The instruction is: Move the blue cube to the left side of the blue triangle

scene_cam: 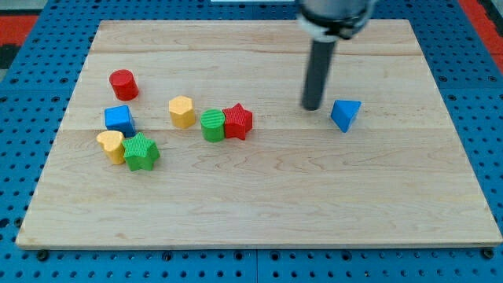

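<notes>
Camera view shows my tip (312, 107), a bare rod grasping nothing, just left of the blue triangle (345, 114), while the blue cube (119, 119) sits far at the view's left, near the red cylinder (123, 83).

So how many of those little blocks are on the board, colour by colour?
Red: 2, the red cylinder and the red star
Blue: 2, the blue cube and the blue triangle
Yellow: 2, the yellow hexagon and the yellow heart
Green: 2, the green cylinder and the green star
Total: 8
</notes>
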Controlling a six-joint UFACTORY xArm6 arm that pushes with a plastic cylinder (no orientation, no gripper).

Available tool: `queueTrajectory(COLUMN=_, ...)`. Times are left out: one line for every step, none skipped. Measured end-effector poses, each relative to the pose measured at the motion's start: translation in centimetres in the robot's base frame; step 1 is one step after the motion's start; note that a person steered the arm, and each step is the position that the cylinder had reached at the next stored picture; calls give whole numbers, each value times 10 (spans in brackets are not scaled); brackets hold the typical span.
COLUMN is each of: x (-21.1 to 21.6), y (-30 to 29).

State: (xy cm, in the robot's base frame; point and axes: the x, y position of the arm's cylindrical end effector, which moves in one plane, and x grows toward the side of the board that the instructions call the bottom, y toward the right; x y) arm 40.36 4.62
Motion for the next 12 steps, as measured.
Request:
queueTrajectory(x=-58, y=-107)
queueTrajectory(x=-57, y=-201)
queueTrajectory(x=10, y=-241)
queueTrajectory(x=27, y=-292)
queueTrajectory(x=58, y=-292)
queueTrajectory(x=62, y=-230)
queueTrajectory(x=34, y=-187)
queueTrajectory(x=-5, y=-165)
queueTrajectory(x=-15, y=-200)
queueTrajectory(x=-27, y=-216)
queueTrajectory(x=-66, y=-178)
queueTrajectory(x=-65, y=-95)
